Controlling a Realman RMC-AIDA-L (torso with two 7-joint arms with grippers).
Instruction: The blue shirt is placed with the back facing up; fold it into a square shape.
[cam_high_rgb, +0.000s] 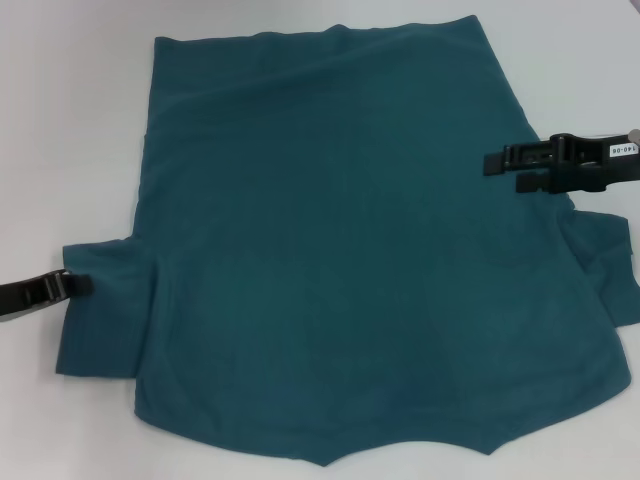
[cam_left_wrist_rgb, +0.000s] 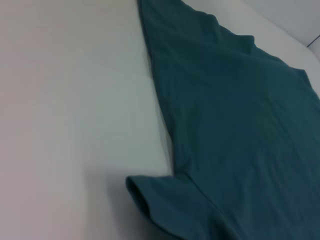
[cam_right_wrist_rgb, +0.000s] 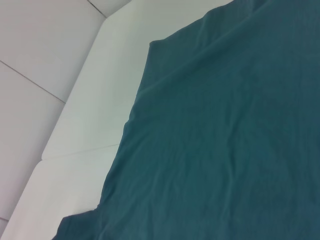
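Observation:
The blue shirt (cam_high_rgb: 340, 260) lies spread flat on the white table (cam_high_rgb: 60, 120) with its plain back up and its hem at the far side. My left gripper (cam_high_rgb: 80, 286) is at the table's left, its tip at the outer edge of the left sleeve (cam_high_rgb: 100, 320). My right gripper (cam_high_rgb: 502, 171) hovers open over the shirt's right side edge, just beyond the right sleeve (cam_high_rgb: 605, 260). The left wrist view shows the shirt (cam_left_wrist_rgb: 240, 125) and that sleeve (cam_left_wrist_rgb: 165, 205). The right wrist view shows the shirt's body (cam_right_wrist_rgb: 225, 140). No lettering shows on the shirt.
Bare white table lies left of the shirt (cam_left_wrist_rgb: 75, 125) and beyond its hem. The table's far edge and the tiled floor (cam_right_wrist_rgb: 40, 50) show in the right wrist view. The collar end stops short of the near table edge.

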